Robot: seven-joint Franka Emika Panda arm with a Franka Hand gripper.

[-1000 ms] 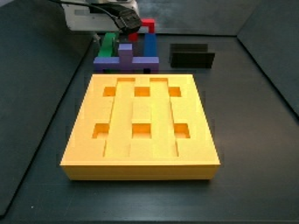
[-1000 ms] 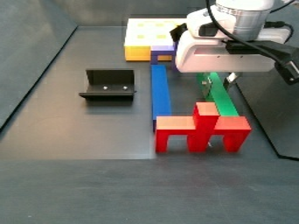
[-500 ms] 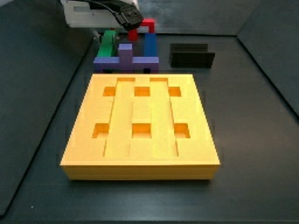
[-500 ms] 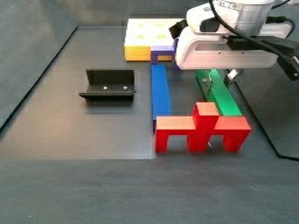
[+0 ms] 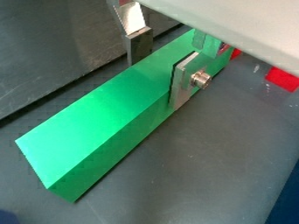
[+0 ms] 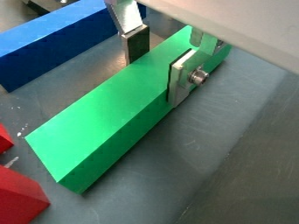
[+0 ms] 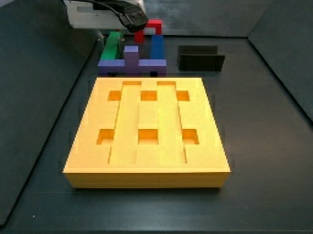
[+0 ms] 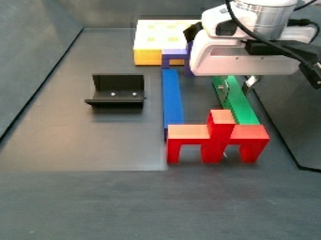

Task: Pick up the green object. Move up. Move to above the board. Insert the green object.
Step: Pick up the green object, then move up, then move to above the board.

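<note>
While one green object (image 8: 238,105) lies flat on the worktop (image 8: 88,141) between the blue bar (image 8: 172,97) and the right wall, the tool (image 6: 159,58) straddles it, one finger (image 6: 132,41) on each long side, already clamped. One red cross-shaped piece (image 8: 216,137) stands just short of its near end. One board (image 7: 149,131) fills the middle in a side view, with one black box (image 7: 202,58) beyond; bare floor lies open around both.
</note>
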